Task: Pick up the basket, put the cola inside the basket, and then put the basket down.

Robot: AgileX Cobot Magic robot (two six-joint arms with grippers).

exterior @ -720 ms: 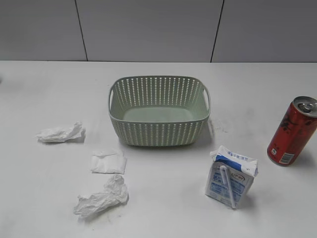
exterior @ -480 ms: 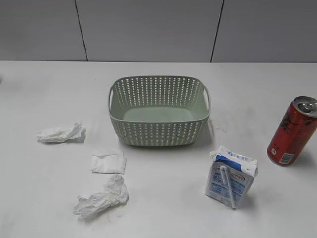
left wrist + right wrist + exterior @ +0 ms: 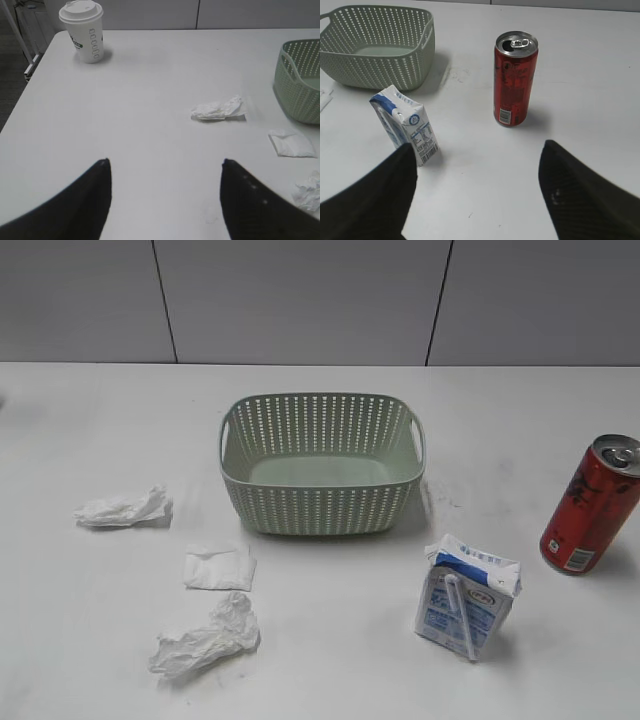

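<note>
One big pale green basket (image 3: pixel 322 465) with little holes sits mid-table. The tall red cola (image 3: pixel 514 79) stands far right, its writing too small to read. Both grippers (image 3: pixel 165 200) (image 3: pixel 477 192) are wide open, holding nothing.

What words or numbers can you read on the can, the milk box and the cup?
Nothing can be read for sure.
cola: dark lettering down the side and a white label patch with a barcode, too small to read.
milk carton: blue oval logo, small print and a barcode, all blurred.
paper cup: a column of dark marks and a green patch, unreadable.
basket: no writing.
</note>
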